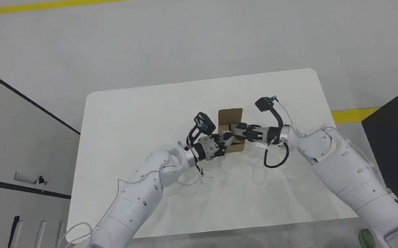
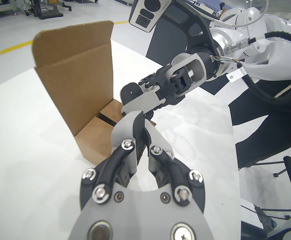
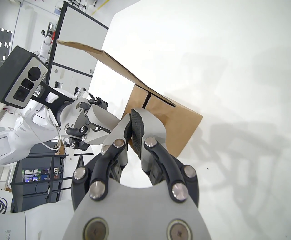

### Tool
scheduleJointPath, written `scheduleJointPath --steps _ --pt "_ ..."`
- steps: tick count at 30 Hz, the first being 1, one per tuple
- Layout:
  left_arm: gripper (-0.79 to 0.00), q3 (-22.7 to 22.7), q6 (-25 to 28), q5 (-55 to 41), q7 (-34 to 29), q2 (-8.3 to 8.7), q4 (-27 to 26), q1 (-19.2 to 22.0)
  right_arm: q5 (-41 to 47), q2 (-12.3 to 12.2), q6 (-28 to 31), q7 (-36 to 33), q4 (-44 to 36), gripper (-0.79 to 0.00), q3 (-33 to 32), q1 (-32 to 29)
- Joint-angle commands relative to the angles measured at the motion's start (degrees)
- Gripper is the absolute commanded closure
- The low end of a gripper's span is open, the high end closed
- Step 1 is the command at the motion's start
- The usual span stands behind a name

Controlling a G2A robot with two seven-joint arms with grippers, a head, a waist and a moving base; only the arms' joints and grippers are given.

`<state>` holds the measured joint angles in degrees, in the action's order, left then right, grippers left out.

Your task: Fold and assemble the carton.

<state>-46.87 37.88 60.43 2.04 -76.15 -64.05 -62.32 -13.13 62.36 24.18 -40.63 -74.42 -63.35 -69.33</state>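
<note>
Left gripper [image 2: 140, 128] and right gripper [image 3: 133, 122] both have their fingers [image 2: 126, 130] pinched on the carton's [image 2: 75, 79] near wall, with the rest standing just beyond them on the surface [image 2: 34, 141]. Mid-fold, I'd say. Next up is probably tucking that wall inward.

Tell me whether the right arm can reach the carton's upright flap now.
Probably yes, once it lets go: the right gripper is shut on the near edge of the carton, and nothing stands between it and the upright flap.
</note>
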Motion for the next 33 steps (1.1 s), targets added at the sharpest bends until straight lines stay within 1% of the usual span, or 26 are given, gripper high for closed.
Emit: scheduleJointPath --steps 1,6,13,20,21,22,24,25,26,27,28,31,33 --pt "0.000 -0.3 -0.2 -0.1 0.3 0.03 -0.3 -0.2 0.5 -0.1 0.3 0.1 -0.3 0.000 -0.4 -0.2" --pt "0.000 -1.1 -0.2 0.1 0.7 0.30 -1.5 -0.8 3.6 -0.4 1.2 -0.4 -0.7 0.000 -1.9 -1.0" --pt "0.000 -3.0 0.3 0.4 0.8 1.00 -4.6 -2.3 8.1 -0.9 1.9 -2.5 -1.3 0.000 -4.3 -1.8" --pt "0.000 -6.0 1.0 0.2 0.1 2.22 -9.5 -5.6 14.6 -1.5 2.8 -5.9 -1.2 0.000 -7.2 -3.1" --pt "-0.009 -6.4 1.0 0.2 -0.2 2.40 -10.3 -6.2 15.4 -1.6 2.9 -6.4 -1.3 0.000 -7.5 -3.3" --pt "-0.071 -6.7 1.1 0.2 -0.5 2.55 -11.0 -6.7 16.2 -1.7 3.0 -6.8 -1.4 0.000 -7.8 -3.5" --pt "-0.222 -7.2 1.2 0.1 -1.0 2.79 -12.1 -7.4 17.2 -1.8 3.3 -7.8 -1.7 0.000 -8.0 -3.6" --pt "-0.259 -7.4 1.4 0.0 -1.3 2.88 -12.5 -7.6 17.7 -1.8 3.5 -8.4 -1.9 0.000 -8.1 -3.7" --pt "-0.351 -7.5 1.4 -0.1 -1.5 2.93 -12.8 -7.8 17.9 -1.8 3.6 -8.6 -2.0 0.000 -8.0 -3.7" --pt "-0.665 -7.5 1.5 -0.1 -1.8 2.97 -13.1 -7.9 17.9 -1.8 3.6 -8.6 -2.0 -0.419 -8.0 -3.7" --pt "-0.785 -7.5 1.4 -0.3 -2.1 2.99 -13.3 -8.0 17.9 -1.8 3.6 -8.6 -2.0 -0.785 -8.0 -3.7" --pt "-0.785 -7.0 1.4 -0.9 -4.3 2.97 -15.5 -7.9 17.9 -1.8 3.6 -8.6 -2.0 -0.785 -8.0 -3.7" --pt "-0.785 -7.0 1.4 -0.9 -4.3 2.97 -15.5 -7.9 17.9 -1.8 3.6 -8.6 -2.0 -0.785 -8.0 -3.7"
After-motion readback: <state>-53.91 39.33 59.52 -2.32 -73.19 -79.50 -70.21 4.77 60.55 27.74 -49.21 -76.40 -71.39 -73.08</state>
